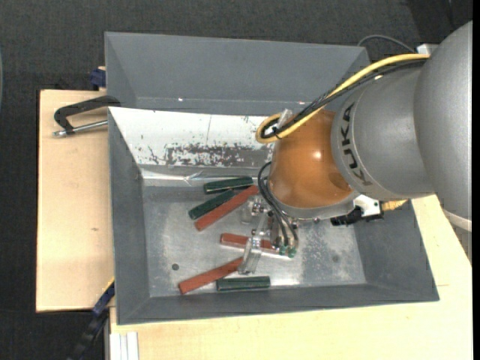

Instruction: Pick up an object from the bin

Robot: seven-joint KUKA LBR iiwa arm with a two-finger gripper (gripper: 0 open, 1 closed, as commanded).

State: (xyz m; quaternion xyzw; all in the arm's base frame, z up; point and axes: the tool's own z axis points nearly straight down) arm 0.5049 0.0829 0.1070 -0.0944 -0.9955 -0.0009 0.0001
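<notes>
Now — tool (253,255) low at the right end of a short red bar (234,240) on the grey bin's (124,223) floor; open or closed, cannot tell. Below that bar — long red bar (210,274) and dark green bar (242,283), touching.

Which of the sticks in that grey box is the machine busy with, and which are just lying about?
Job in hand: the pincer; the short red stick under it, mid-bin; the bin.

Lying about: the long red stick and lower green stick by the near wall; a red stick and two green sticks farther back.
</notes>
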